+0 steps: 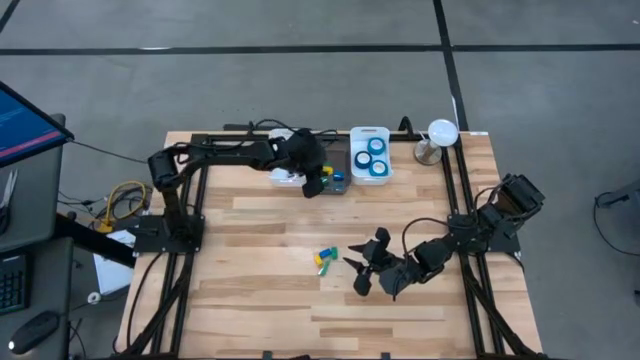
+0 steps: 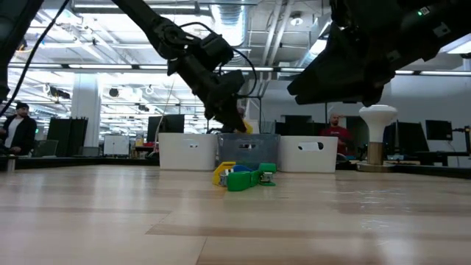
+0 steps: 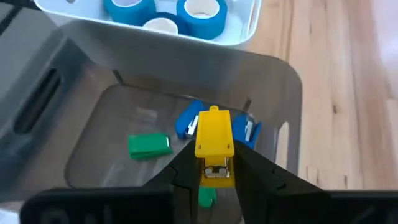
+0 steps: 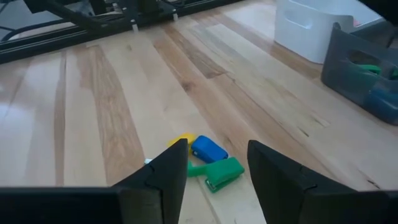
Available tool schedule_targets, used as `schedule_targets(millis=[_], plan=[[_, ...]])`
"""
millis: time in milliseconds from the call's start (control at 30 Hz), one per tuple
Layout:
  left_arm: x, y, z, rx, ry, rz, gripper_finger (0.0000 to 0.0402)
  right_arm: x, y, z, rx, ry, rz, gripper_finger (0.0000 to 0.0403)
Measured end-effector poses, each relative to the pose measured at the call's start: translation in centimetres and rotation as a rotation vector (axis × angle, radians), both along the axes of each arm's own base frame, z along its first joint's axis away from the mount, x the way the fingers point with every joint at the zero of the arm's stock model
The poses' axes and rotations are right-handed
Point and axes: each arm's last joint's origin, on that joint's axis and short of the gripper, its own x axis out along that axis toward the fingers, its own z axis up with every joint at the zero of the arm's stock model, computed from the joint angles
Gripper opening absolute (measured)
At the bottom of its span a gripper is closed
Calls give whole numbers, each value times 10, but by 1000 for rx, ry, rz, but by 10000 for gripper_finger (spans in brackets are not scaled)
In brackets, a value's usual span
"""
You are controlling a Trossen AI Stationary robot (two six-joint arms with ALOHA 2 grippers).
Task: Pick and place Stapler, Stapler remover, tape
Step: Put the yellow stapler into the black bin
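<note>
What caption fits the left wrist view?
Left gripper holds a yellow stapler above the grey bin.

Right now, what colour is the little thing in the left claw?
Yellow: the small stapler in the left claw, clearest in the left wrist view.

Robotics lab: monitors [image 2: 169, 124], industrial ceiling lights [image 2: 103, 68], people [image 2: 18, 129] behind wooden table [image 2: 110, 213].

Three bins [image 1: 369, 135] along far edge. Three tape rolls [image 1: 376, 145]. Four small staplers [image 4: 208, 159] mid-desk. One lamp [image 1: 440, 135], far-right corner.
</note>
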Motion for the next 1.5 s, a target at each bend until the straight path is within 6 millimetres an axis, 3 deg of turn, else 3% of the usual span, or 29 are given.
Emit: schedule_targets(millis=[300,800,967,1100,1267,1500], plan=[[1,4,-5,30,21,34,71,0,0,0,3,-5,1,157],[-1,8,-5,89,46,100,192,0,0,0,4,-5,1,157],[-3,7,-1,97,44,105,211,0,0,0,4,-5,1,153],[-7,6,14,143,33,144,214,0,0,0,5,-5,2,153],[-20,-11,42,172,18,142,206,1,6,-7,48,25,60,156],[-50,-69,54,149,-54,50,190,9,7,-42,68,61,24,143]])
